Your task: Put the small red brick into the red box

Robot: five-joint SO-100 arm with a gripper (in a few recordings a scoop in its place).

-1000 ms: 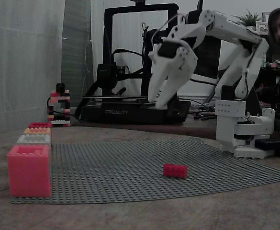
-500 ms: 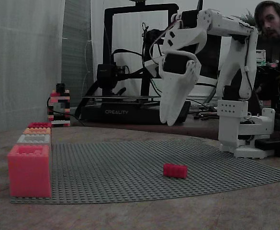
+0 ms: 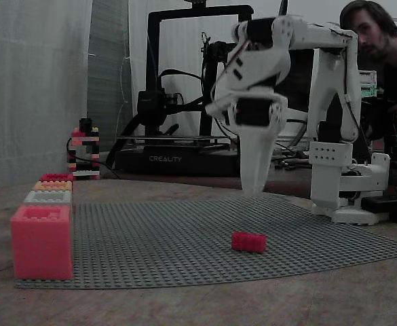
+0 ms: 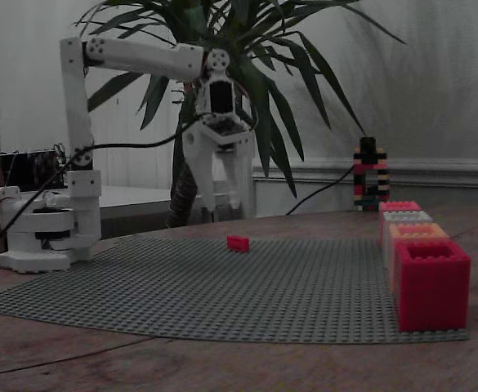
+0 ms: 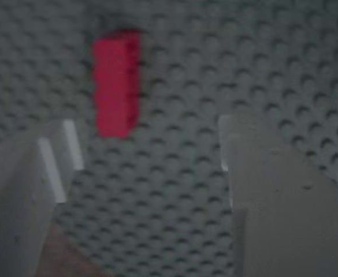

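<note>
The tool (image 4: 225, 214) hangs above the grey baseplate (image 3: 150, 238), its fingers (image 5: 261, 190) partly open, holding and touching nothing. The small red brick (image 5: 117, 83) lies on this baseplate; the red box (image 3: 41, 246) stands at its corner.

Place: home hobby workshop — part maker's corner, part living room.
Maker signs: Creality 3D printer (image 3: 178, 159) standing behind the wooden worktop (image 3: 184, 305), studded grey baseplate (image 3: 184, 238) laid flat on it.
Home signs: tall leafy houseplant (image 4: 247, 24), pale curtain (image 3: 35, 88), white wall moulding (image 4: 435, 167) — domestic trim.
</note>
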